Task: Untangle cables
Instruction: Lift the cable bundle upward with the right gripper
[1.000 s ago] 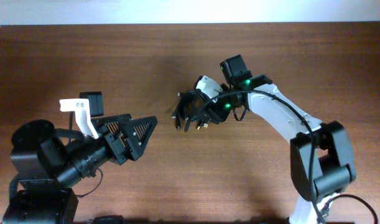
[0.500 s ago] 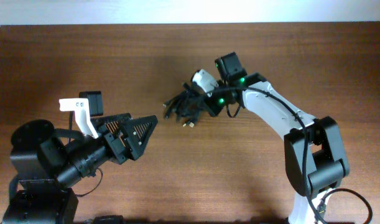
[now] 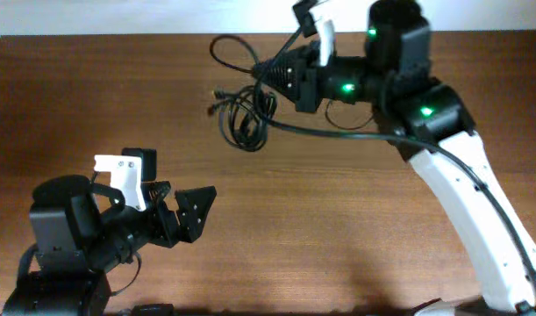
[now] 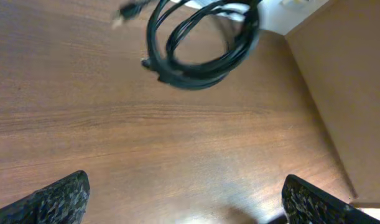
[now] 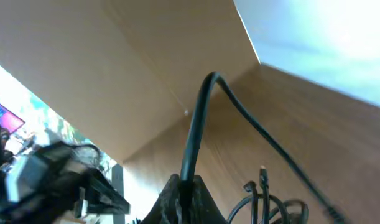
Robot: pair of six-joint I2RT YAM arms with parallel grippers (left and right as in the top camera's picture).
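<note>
A tangle of thin black cables point(image 3: 254, 105) hangs in the air over the back middle of the table. My right gripper point(image 3: 275, 75) is raised and shut on one strand at the top of it. In the right wrist view that strand point(image 5: 199, 124) rises from between the closed fingers point(image 5: 177, 202), and more loops and plug ends point(image 5: 264, 199) dangle to the right. My left gripper point(image 3: 202, 213) stands open, raised well above the table at the front left, well apart from the bundle. The left wrist view shows the hanging loops point(image 4: 202, 53) far ahead of its wide-apart fingers point(image 4: 59, 199).
The wooden table point(image 3: 355, 219) ends at its back edge point(image 3: 118, 35) against a pale wall. The right arm's white link point(image 3: 469, 202) slants across the right side. The left arm's black base point(image 3: 126, 314) sits at the front left corner.
The right gripper has shut on the cables and lifted the bundle off the table, up and toward the back. The left gripper stayed open and sank slightly, moving a little toward the front.
</note>
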